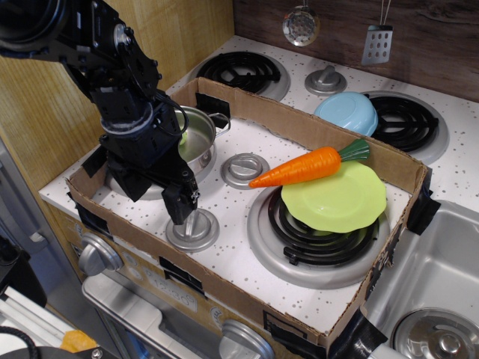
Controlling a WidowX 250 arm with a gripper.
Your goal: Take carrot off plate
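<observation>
The orange carrot [298, 168] with its dark green top lies across the far-left rim of the lime-green plate [340, 202], its tip pointing left past the rim. The plate rests on the front right burner. My gripper [183, 208] hangs well to the left of both, pointing down just above a silver stove knob [193, 230]. Its black fingers look close together with nothing between them, but the angle hides the gap.
A silver pot [200, 142] stands behind the gripper on the left burner. A cardboard wall [299, 120] rings the work area. A light blue bowl [346, 112] sits beyond it, a second knob [245, 169] lies mid-stove, and a sink [441, 277] is at the right.
</observation>
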